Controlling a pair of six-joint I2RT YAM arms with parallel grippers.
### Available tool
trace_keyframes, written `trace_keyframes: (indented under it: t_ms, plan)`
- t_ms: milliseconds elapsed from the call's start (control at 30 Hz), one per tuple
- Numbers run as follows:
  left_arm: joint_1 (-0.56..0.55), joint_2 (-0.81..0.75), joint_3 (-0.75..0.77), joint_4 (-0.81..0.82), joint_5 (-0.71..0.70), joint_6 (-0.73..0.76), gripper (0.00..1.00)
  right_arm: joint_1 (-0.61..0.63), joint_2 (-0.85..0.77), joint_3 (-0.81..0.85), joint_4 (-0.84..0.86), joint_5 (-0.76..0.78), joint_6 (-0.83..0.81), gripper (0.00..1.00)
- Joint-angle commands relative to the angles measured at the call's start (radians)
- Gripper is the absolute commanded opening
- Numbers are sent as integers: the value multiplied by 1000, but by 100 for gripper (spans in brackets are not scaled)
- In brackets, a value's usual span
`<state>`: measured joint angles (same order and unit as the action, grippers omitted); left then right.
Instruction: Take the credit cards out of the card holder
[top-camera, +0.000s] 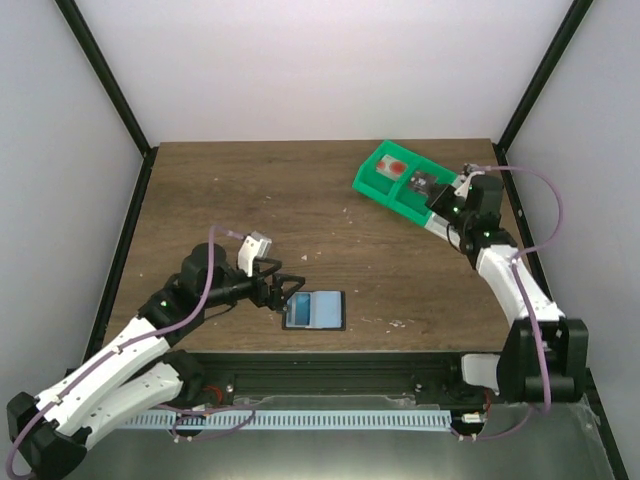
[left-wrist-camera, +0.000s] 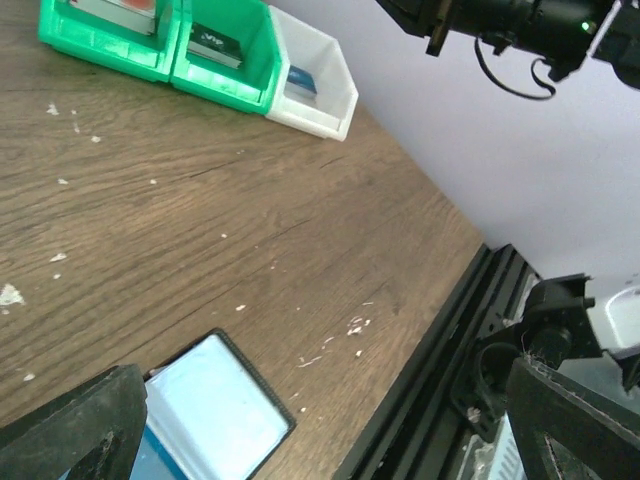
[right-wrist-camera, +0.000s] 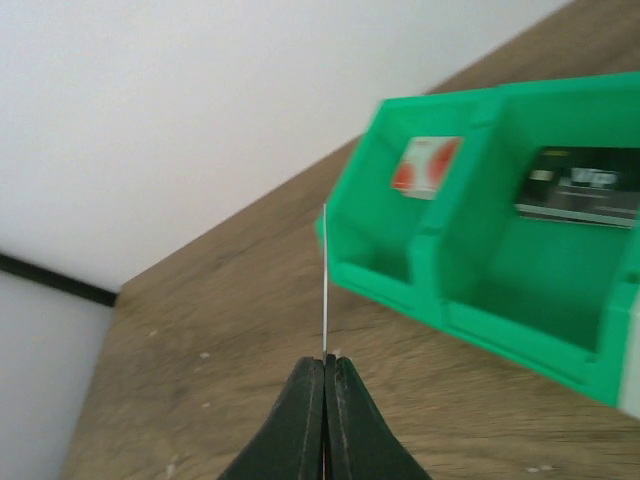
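Observation:
The card holder lies flat on the wooden table near the front edge, black-rimmed with a pale blue face. In the left wrist view the card holder sits beside my left finger. My left gripper is open at the holder's left end, its jaws spread wide. My right gripper is shut on a thin card, seen edge-on, and holds it over the near edge of the green tray.
The green tray at the back right has two compartments, with a red-and-white card in one and a dark card in the other. A white bin joined to it holds a blue card. A black rail runs along the table's front edge.

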<state>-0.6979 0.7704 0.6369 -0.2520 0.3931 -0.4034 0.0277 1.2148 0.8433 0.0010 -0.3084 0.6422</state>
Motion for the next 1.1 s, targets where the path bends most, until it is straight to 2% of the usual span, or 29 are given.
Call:
trace_keyframes:
  t_ms: [0, 233, 633, 1067]
  plan:
    - [6, -53, -15, -55, -45, 66, 100, -85, 113, 68, -9, -2, -23, 0]
    - [5, -102, -42, -30, -57, 62, 100, -118, 322, 180, -4, 5, -27, 1]
    - [4, -120, -42, -44, -91, 63, 100, -124, 578, 395, -44, 25, 29, 1]
    - [5, -126, -39, -52, -124, 61, 100, -124, 740, 520, -74, 60, 61, 1]
